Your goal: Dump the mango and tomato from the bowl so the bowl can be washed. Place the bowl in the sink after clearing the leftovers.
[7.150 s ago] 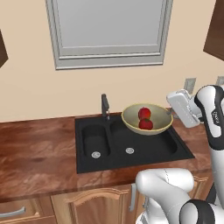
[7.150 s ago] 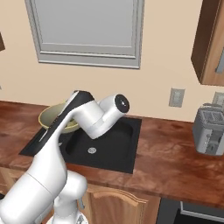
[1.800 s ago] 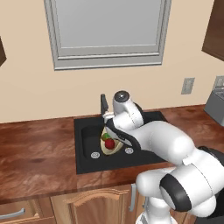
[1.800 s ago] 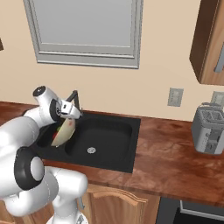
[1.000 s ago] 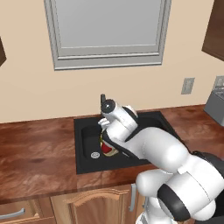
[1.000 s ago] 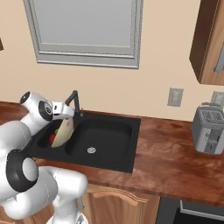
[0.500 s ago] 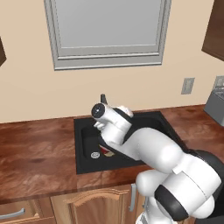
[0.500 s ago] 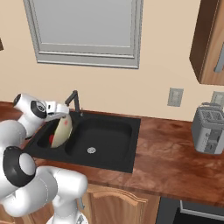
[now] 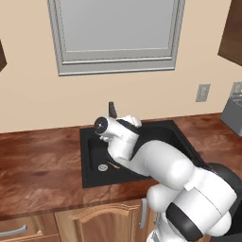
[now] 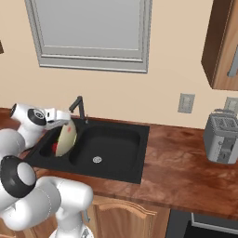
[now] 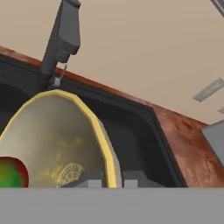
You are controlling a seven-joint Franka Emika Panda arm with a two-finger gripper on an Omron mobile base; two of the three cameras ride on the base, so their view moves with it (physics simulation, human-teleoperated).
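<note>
I am seeing the sink (image 10: 116,148) sitting in the brown table (image 10: 186,158). Over its narrow left basin the bowl (image 10: 66,135) is standing almost on edge, its rim pinched between the pincer (image 11: 113,179) fingertips (a reddish-green fruit (image 11: 12,173) is lying inside).

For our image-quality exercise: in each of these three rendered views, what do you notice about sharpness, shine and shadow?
Left base view: even, flat light, soft edges; the arm hides most of the sink. Right base view: the tilted bowl looks matte, no glare. Hand view: coarse and blurry up close; the bowl's inside shows mottled sheen, and the faucet is softly shaded.
</note>
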